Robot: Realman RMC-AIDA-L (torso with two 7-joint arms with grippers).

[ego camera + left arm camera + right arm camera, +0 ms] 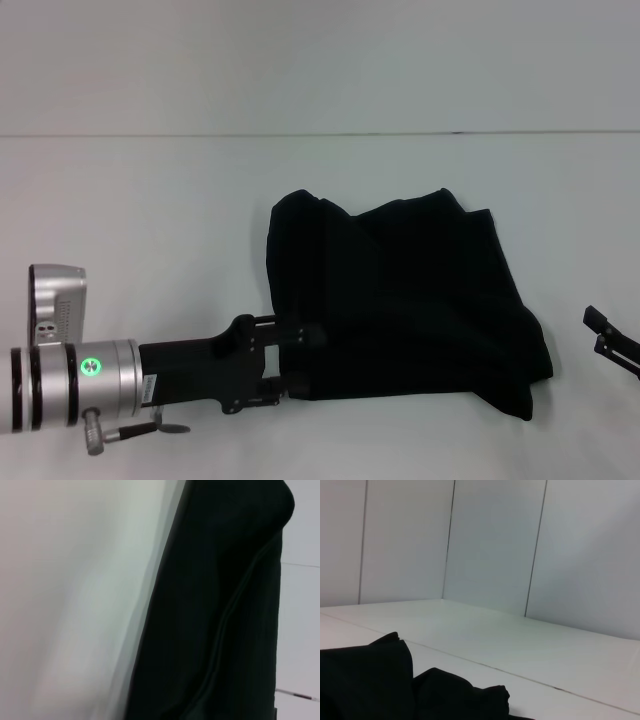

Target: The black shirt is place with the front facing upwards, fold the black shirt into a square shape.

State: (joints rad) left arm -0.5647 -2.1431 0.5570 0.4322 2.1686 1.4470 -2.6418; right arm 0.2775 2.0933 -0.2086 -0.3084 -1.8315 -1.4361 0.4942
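Observation:
The black shirt (410, 300) lies folded into a rough, lumpy block in the middle of the white table (150, 220), with no lettering showing. My left gripper (295, 367) is at the shirt's near left corner. It is open, one finger over the cloth's edge and the other by the near hem. The left wrist view shows the black shirt (215, 615) close up as a dark fold beside bare table. My right gripper (598, 331) sits open at the right edge of the head view, apart from the shirt. The right wrist view shows the black shirt (380, 685) low in the frame.
A seam in the table runs across the head view, with more white table behind it. White wall panels (490, 545) fill the right wrist view beyond the table.

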